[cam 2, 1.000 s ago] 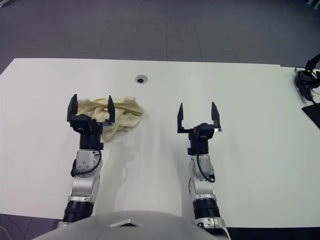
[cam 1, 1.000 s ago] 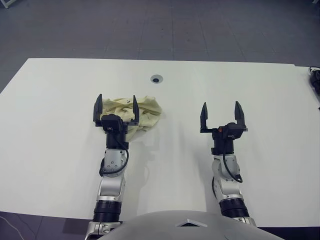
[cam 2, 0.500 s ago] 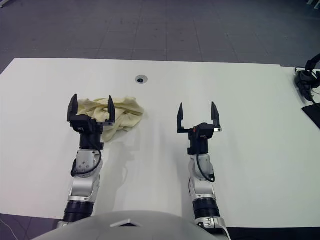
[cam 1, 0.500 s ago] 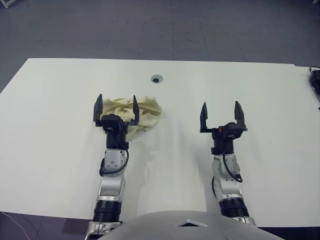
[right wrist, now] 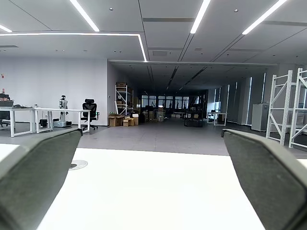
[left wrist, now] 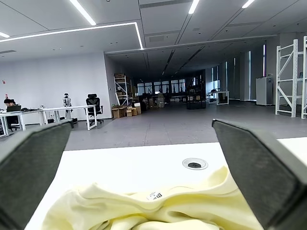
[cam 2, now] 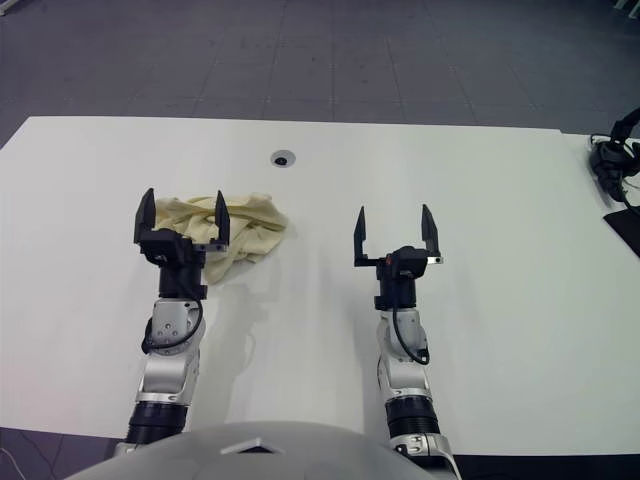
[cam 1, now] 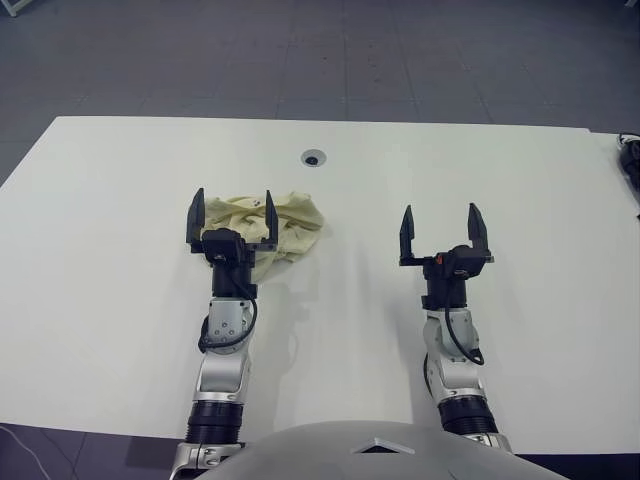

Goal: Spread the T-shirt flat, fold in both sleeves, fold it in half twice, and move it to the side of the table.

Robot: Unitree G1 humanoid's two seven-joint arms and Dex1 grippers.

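A pale yellow T-shirt lies crumpled in a heap on the white table, left of centre. My left gripper stands open just in front of the heap, its fingers upright and overlapping the left part of the cloth as seen from the head. The left wrist view looks across the bunched shirt between the two open fingers. My right gripper is open too, over bare table well to the right of the shirt, with nothing between its fingers.
A round cable hole sits in the table beyond the shirt. Dark cables and gear lie at the table's far right edge. Bare white surface stretches to the left, right and front of the shirt.
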